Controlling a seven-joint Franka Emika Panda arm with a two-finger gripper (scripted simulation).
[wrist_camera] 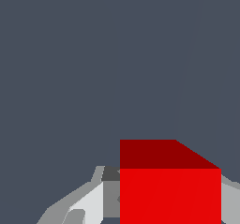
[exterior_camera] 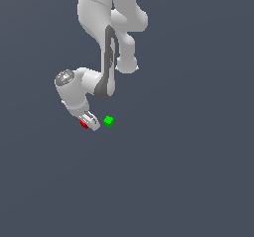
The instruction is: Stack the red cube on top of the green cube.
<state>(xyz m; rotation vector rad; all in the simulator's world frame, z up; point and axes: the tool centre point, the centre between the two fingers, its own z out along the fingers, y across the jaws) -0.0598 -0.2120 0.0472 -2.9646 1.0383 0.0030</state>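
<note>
The red cube [exterior_camera: 83, 124] sits between my gripper's [exterior_camera: 90, 123] fingers, mostly hidden by them in the exterior view. In the wrist view the red cube [wrist_camera: 169, 195] fills the space between the two fingers [wrist_camera: 89, 204], which press against its sides. My gripper [wrist_camera: 168, 213] is shut on it, low near the floor. Whether the cube is off the floor I cannot tell. The green cube [exterior_camera: 108, 121] rests on the floor a short way toward the exterior view's right of the gripper, apart from it. It is out of the wrist view.
The white arm [exterior_camera: 106, 42] reaches down from the top of the exterior view. The floor [exterior_camera: 188, 171] is plain dark grey-blue, with nothing else on it in view.
</note>
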